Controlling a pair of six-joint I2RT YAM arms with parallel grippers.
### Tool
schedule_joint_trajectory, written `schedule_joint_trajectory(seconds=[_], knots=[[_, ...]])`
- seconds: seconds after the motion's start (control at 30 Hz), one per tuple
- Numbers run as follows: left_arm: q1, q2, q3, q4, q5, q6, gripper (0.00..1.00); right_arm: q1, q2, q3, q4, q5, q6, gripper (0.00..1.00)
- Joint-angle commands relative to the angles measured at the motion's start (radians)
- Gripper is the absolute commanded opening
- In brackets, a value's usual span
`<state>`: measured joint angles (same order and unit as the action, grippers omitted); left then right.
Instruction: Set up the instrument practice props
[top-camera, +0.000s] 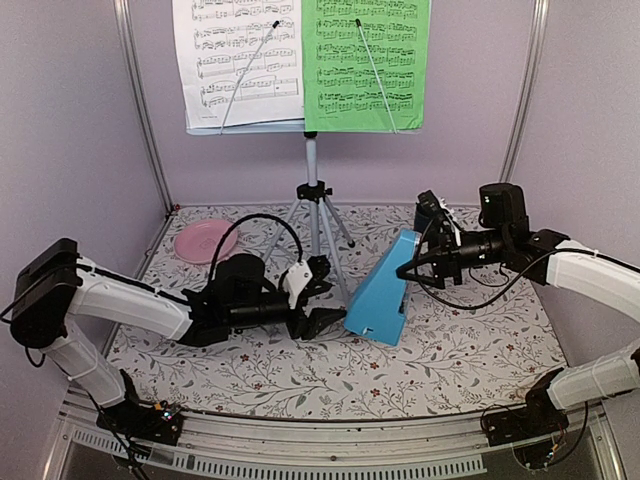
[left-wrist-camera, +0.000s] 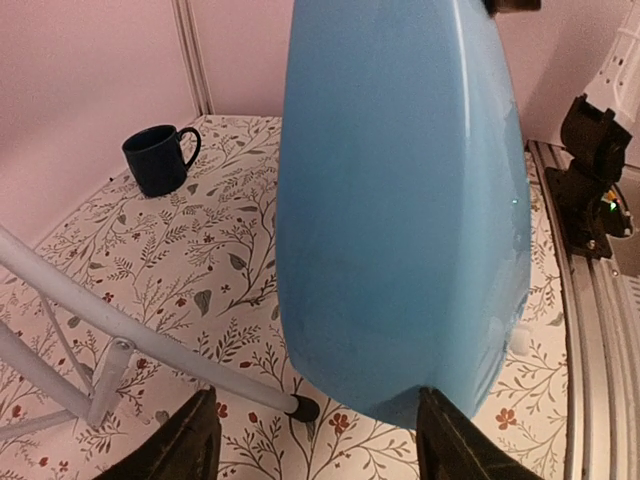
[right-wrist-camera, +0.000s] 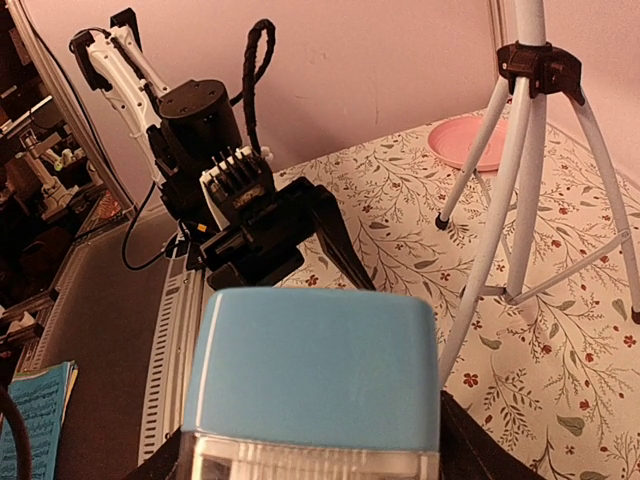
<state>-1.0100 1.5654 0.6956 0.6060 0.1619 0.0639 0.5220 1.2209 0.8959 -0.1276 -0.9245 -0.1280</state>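
Where the silver tripod (top-camera: 313, 200) of the pale perforated music stand (top-camera: 245, 125) spreads its legs on the floral-patterned table (top-camera: 250, 380), one white leg runs just beside the left gripper (top-camera: 324, 296) and crowds it. A round pink plate (top-camera: 203, 240) lies near the back left corner and a dark blue mug (left-wrist-camera: 158, 160) stands near a wall, both well apart from the small blue pyramid metronome (top-camera: 383, 290). A white sheet-music page (top-camera: 238, 60) and a green page (top-camera: 365, 60) sit side by side on the stand. Bare table lies open toward the near metal rail (top-camera: 300, 440). The metronome leans tilted just right of the tripod. The right gripper (top-camera: 408, 268) clamps its narrow top, and the left gripper's jaws gape wide beside its base, one fingertip (left-wrist-camera: 450, 440) touching it or just beside it, I cannot tell which
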Motion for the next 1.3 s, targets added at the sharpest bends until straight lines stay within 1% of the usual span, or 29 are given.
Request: schedule_joint_trajectory(seconds=[0.0,0.07,0.13,0.2,0.33,0.37,0.43,0.53,0.67,0.83,0.87,0.97,1.03,1.2,1.27], knots=[[-0.023,0.039,0.052,-0.017,-0.046,-0.016,0.67,0.017,0.009,0.036,0.128,-0.05,0.046,0.03],[-0.029,0.059,0.075,-0.034,-0.042,-0.014,0.69,0.022,0.009,0.031,0.162,-0.045,0.072,0.01],[-0.042,0.078,0.095,-0.044,-0.005,0.008,0.73,0.023,0.009,0.013,0.21,-0.036,0.109,0.0],[-0.064,0.091,0.104,-0.038,0.015,0.033,0.74,0.024,0.016,0.005,0.232,-0.021,0.121,0.0],[-0.071,0.088,0.1,-0.036,-0.05,0.015,0.73,0.024,0.023,0.003,0.232,0.031,0.156,0.0],[-0.066,0.076,0.086,-0.032,-0.093,0.009,0.72,0.025,0.02,0.0,0.232,0.055,0.163,0.0],[-0.048,0.044,0.04,-0.007,-0.135,-0.017,0.7,0.025,0.013,-0.012,0.242,0.098,0.173,0.0],[-0.014,-0.009,-0.04,0.071,-0.159,-0.071,0.7,0.03,-0.009,-0.062,0.309,0.194,0.231,0.0],[-0.008,-0.025,-0.109,0.15,-0.142,-0.133,0.72,0.062,-0.051,-0.119,0.329,0.412,0.322,0.0],[-0.029,0.073,-0.081,0.264,-0.064,-0.16,0.78,0.101,-0.117,-0.195,0.332,0.709,0.432,0.0],[-0.037,0.101,-0.068,0.301,-0.051,-0.157,0.81,0.114,-0.123,-0.208,0.331,0.767,0.454,0.0],[-0.062,0.191,-0.022,0.407,-0.001,-0.132,0.94,0.134,-0.132,-0.233,0.332,0.89,0.493,0.0],[-0.075,0.261,0.019,0.447,0.025,-0.116,0.99,0.144,-0.141,-0.25,0.344,0.941,0.504,0.0],[-0.087,0.408,0.105,0.498,0.036,-0.131,0.99,0.152,-0.17,-0.294,0.375,0.968,0.526,0.0],[-0.094,0.465,0.138,0.498,0.021,-0.141,0.99,0.154,-0.179,-0.307,0.385,0.972,0.53,0.0]])
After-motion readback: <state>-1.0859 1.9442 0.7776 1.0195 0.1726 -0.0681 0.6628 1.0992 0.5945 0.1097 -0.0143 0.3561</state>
